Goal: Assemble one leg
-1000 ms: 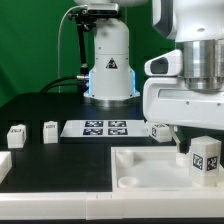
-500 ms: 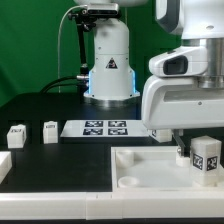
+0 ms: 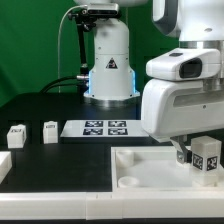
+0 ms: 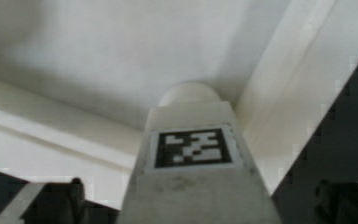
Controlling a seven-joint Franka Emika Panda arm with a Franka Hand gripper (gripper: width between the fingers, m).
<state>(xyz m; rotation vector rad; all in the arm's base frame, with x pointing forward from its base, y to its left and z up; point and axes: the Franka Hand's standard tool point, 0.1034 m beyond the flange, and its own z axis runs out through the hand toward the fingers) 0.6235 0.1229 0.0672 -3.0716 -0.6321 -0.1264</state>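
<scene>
My gripper (image 3: pixel 198 157) is open around a leg (image 3: pixel 208 155), a small white block with a black-and-white tag, standing upright in the near right corner of the large white panel (image 3: pixel 150 168). In the wrist view the leg (image 4: pixel 197 150) fills the middle, with its rounded end pointing at the panel's floor, inside the rim, and the dark fingers (image 4: pixel 51 203) flank it. Two more legs stand on the table at the exterior view's left, one (image 3: pixel 15 134) beside the other (image 3: pixel 50 131).
The marker board (image 3: pixel 105 127) lies behind the panel, in front of the robot base (image 3: pixel 108 65). Another white part (image 3: pixel 3 165) pokes in at the exterior view's left edge. The arm's white housing (image 3: pixel 175 100) hangs over the panel's far right corner.
The arm's housing has turned and now hides the leg that stood next to the marker board. The leg between my open fingers has barely moved.
</scene>
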